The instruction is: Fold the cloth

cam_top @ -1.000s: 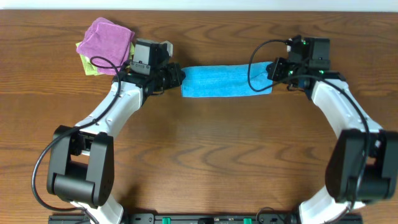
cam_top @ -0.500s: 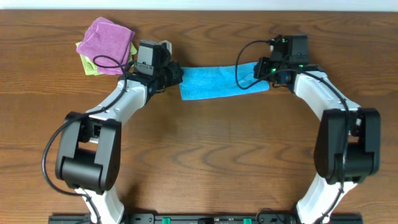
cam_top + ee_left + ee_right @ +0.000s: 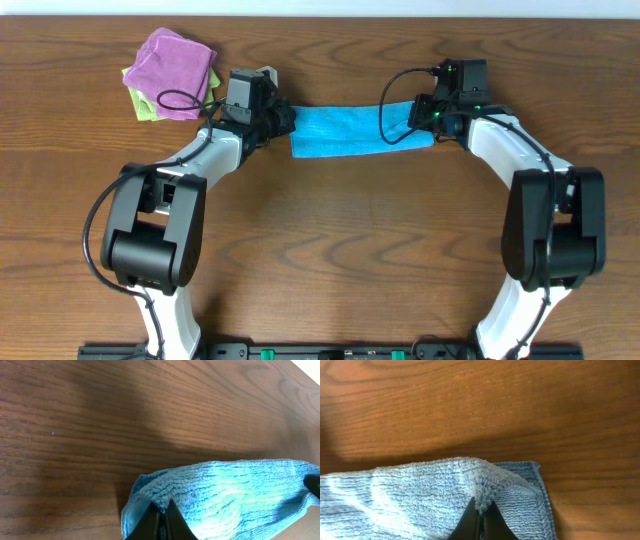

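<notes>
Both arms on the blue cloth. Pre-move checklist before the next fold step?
1. Left gripper shut on the blue cloth: ok.
2. Right gripper shut on the cloth's other end: ok.
3. Cloth is one straight strip between them, no twist seen: ok.
4. Purple cloth and green cloth apart from the blue one: ok.
5. Every layer caught in each pinch: cannot tell.
6. Right arm's cable free of the cloth: cannot tell; it crosses over the cloth in the overhead view.
</notes>
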{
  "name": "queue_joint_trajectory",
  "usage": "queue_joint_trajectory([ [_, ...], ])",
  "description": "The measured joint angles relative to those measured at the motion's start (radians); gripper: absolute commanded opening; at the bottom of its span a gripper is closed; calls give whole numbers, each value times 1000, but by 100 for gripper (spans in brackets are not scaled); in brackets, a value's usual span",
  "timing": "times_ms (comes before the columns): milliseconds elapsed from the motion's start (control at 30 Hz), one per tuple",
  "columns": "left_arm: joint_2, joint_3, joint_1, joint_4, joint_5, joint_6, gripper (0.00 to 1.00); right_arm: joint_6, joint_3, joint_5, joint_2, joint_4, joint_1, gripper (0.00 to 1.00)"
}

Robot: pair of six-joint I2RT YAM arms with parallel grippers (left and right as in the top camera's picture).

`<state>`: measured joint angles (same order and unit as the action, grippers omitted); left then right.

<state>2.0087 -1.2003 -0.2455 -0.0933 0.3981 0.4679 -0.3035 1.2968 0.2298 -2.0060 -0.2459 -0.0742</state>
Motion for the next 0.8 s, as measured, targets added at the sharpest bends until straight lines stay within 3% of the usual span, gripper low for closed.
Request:
queue_joint_trajectory([
  [467,0,0,0,0,-37,-1,8,0,0,-60,0,29,0,5],
  [533,0,0,0,0,-40,-1,9,0,0,-66,0,38,0,9],
  [633,0,0,0,-1,-47,-3,20,0,0,-75,0,50,0,22],
  [733,0,0,0,-5,-50,-5,24,0,0,-80,0,56,0,38],
  [767,0,0,0,-9,-51,-6,29,-3,0,-82,0,56,0,47],
  [800,0,0,0,-13,-54,-11,39,0,0,-82,0,56,0,50],
])
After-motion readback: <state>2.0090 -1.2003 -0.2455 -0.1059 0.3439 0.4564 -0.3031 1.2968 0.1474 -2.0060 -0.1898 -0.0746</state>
